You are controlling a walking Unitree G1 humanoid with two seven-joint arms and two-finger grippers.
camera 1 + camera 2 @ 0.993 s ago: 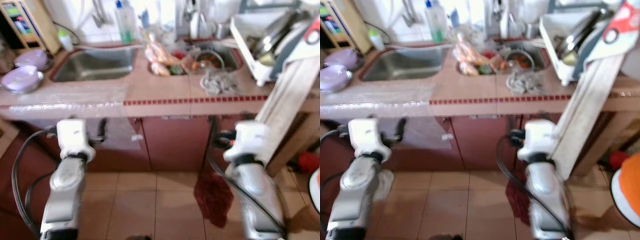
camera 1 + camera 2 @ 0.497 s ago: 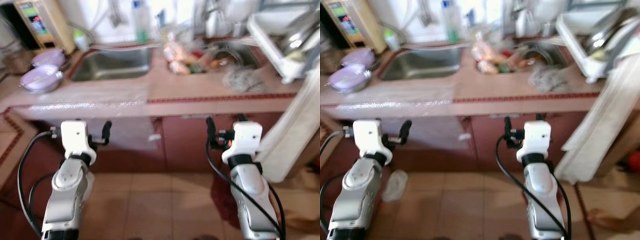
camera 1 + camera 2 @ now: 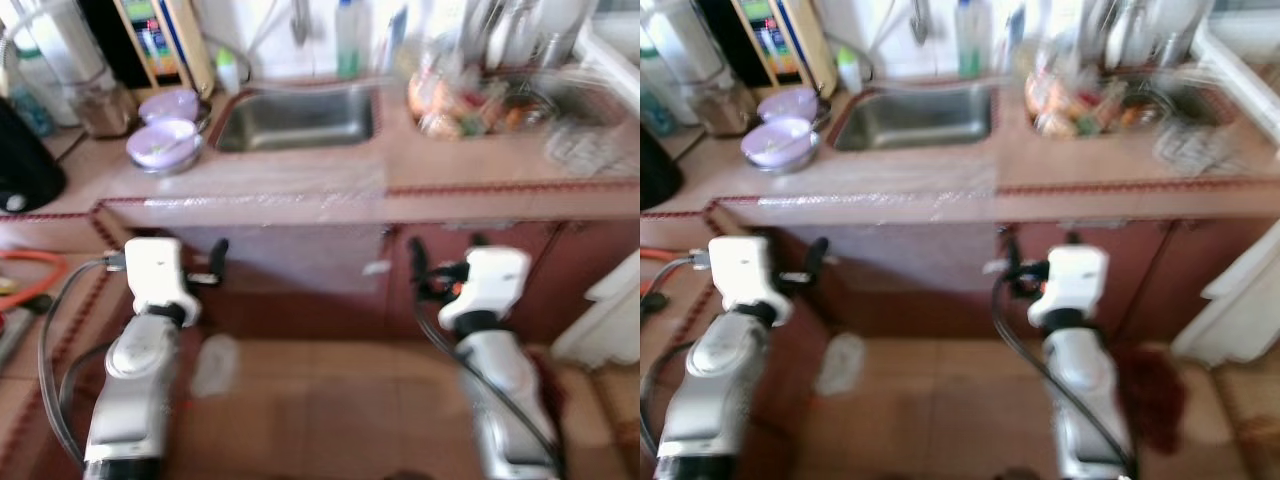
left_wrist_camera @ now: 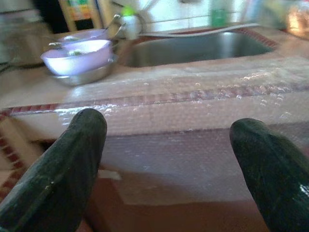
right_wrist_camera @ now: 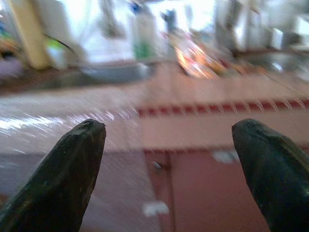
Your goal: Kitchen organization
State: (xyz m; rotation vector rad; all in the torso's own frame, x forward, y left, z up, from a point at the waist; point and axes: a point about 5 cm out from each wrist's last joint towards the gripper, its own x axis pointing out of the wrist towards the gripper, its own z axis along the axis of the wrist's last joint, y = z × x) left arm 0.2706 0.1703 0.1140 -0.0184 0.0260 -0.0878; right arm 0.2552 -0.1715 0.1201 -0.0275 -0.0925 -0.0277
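Note:
A tiled counter (image 3: 480, 175) with a steel sink (image 3: 295, 118) stands in front of me. Two purple bowls (image 3: 165, 145) sit left of the sink. A heap of bagged food (image 3: 450, 100) lies to its right, blurred. Behind the sink stands a green bottle (image 3: 348, 40). A sheet of bubble wrap (image 4: 193, 92) hangs over the counter's front edge. My left gripper (image 4: 169, 140) is open and empty, below the counter edge, facing the wrap. My right gripper (image 5: 169, 140) is open and empty too, before the red cabinet doors (image 3: 500, 270).
A black appliance (image 3: 25, 165) sits at the far left on the counter. A dark red rag (image 3: 1150, 395) and a pale scrap (image 3: 215, 365) lie on the tiled floor. Something white (image 3: 610, 320) leans at the right.
The whole picture has slid to the right, so the camera has turned left along the counter. Both grippers keep their place before me, still open.

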